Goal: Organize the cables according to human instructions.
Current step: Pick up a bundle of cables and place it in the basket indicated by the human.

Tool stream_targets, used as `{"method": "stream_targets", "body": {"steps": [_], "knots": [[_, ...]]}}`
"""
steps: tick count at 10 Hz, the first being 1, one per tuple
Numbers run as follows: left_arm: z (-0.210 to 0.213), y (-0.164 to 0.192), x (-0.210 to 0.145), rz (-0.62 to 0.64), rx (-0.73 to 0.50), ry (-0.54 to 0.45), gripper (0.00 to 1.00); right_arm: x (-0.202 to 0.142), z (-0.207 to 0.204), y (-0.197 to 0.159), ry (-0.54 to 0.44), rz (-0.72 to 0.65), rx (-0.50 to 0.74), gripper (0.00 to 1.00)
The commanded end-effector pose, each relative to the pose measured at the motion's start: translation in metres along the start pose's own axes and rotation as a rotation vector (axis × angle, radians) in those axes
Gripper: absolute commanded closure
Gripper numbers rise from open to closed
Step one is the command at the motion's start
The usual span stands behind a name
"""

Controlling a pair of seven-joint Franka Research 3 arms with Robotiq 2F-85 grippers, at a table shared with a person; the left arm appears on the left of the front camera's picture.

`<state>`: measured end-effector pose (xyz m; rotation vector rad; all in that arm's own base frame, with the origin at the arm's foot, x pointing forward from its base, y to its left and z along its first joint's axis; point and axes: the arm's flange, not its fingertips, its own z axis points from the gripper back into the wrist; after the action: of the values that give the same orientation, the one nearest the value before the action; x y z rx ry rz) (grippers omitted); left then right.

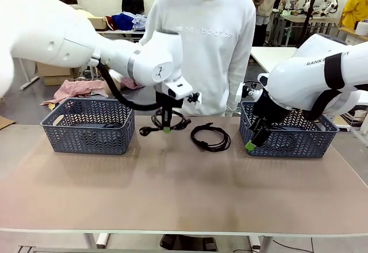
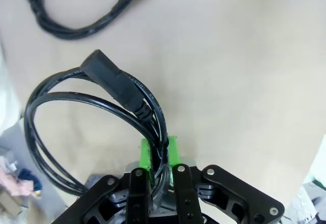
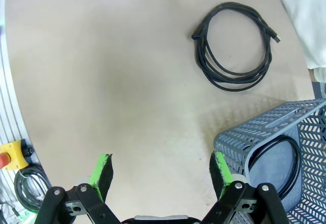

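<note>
My left gripper (image 1: 167, 128) is shut on a black cable coil (image 1: 172, 119) near the table's far edge, just right of the left basket (image 1: 86, 127). In the left wrist view the green pads (image 2: 146, 154) pinch the coil's loops (image 2: 61, 99), with its chunky plug (image 2: 113, 77) lying across them. The coil is clear of the table. A second cable coil (image 1: 210, 137) (image 3: 234, 46) lies loose on the table between the baskets. My right gripper (image 1: 251, 145) (image 3: 161, 170) is open and holds nothing, at the front left corner of the right basket (image 1: 290, 135).
A person in a white sweatshirt (image 1: 213, 46) stands at the far side, behind the loose coil. The right basket (image 3: 285, 132) holds a black cable (image 3: 265, 146). Something dark (image 1: 112, 126) lies in the left basket. Bare tabletop (image 1: 184, 190) stretches toward the near edge.
</note>
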<state>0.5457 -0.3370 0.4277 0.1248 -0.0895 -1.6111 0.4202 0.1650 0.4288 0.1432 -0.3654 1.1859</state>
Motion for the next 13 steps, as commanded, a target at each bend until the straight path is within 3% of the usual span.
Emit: {"method": "stream_targets", "body": {"steps": [1,3,7,10,13], "knots": [[0.033,0.005,-0.008,-0.016,0.047,0.051,1.00,0.001,0.000,0.001,0.000,-0.001,-0.004,0.00],[0.067,0.001,-0.030,-0.039,0.067,0.084,1.00,0.001,0.000,0.001,0.000,-0.001,-0.004,0.00],[0.106,-0.030,-0.121,-0.005,0.111,0.035,1.00,0.001,0.000,0.001,0.000,-0.001,-0.004,0.00],[0.103,-0.044,-0.181,0.035,0.111,0.036,1.00,0.001,0.000,0.001,0.000,-0.001,-0.004,0.00],[0.074,-0.046,-0.227,0.090,0.104,0.022,1.00,0.001,0.000,0.001,0.000,-0.001,-0.004,0.00]]}}
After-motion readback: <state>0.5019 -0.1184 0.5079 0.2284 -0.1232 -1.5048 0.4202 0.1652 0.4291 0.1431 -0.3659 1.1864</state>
